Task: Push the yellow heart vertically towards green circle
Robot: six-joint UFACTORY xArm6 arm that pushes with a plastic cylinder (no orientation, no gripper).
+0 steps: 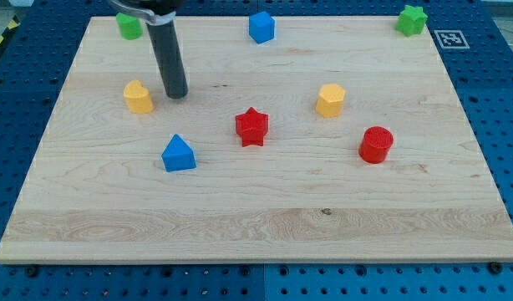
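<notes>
1. The wooden board was seen lying on a blue perforated table; a black-and-white marker tag was fixed just off the board's top right corner.
2. The rod was seen coming down from the view's top left; my tip was set on the board just to the right of the yellow heart, near it, though whether the two touched could not be told.
3. No jaws were carried by the arm, only the straight dark rod; nothing was held by it.
4. The yellow heart was placed in the board's left part; the green circle was found above it, at the board's top left edge, partly hidden behind the rod's upper body.
5. A blue triangular block was seen below the tip, toward the view's bottom; a red star lay near the board's middle.
6. A yellow hexagonal block and a red cylinder were placed to the right of the star; a blue block sat at the top edge, and a green star at the top right corner.
</notes>
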